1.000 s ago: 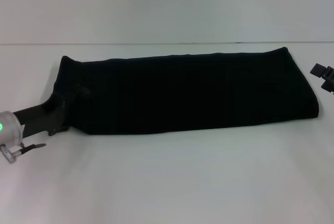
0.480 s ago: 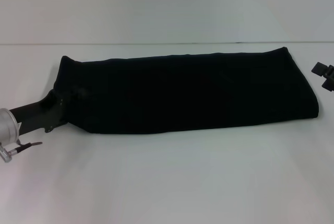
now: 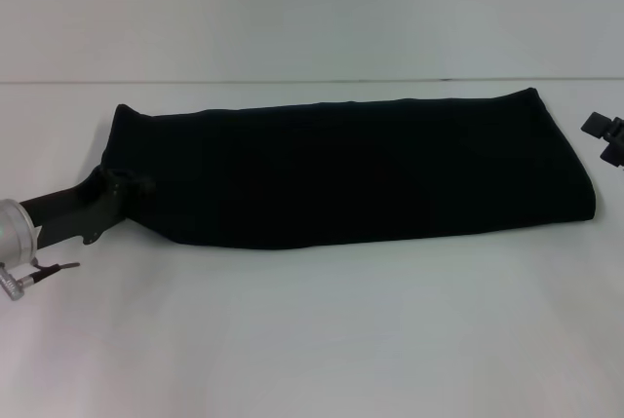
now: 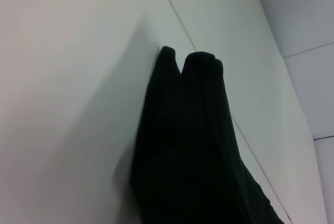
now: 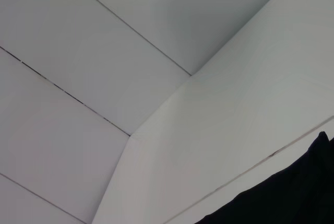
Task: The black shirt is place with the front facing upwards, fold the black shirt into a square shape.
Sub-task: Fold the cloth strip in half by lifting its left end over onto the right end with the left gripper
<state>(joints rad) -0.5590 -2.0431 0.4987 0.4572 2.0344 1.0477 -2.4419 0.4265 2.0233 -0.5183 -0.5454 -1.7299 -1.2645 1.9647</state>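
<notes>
White table (image 3: 312, 340) carries the black shirt (image 3: 351, 174), folded into a long band lying across it. At the shirt's left end the left gripper (image 3: 125, 189) touches the cloth; whether it pinches cannot be told. The left wrist view alone shows that end bunched into lobes. Just off the shirt's right end sits the right gripper (image 3: 606, 140), its fingers unclear.

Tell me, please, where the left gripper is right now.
In the head view, the left gripper sits low on the left, at the black shirt's left end.
</notes>
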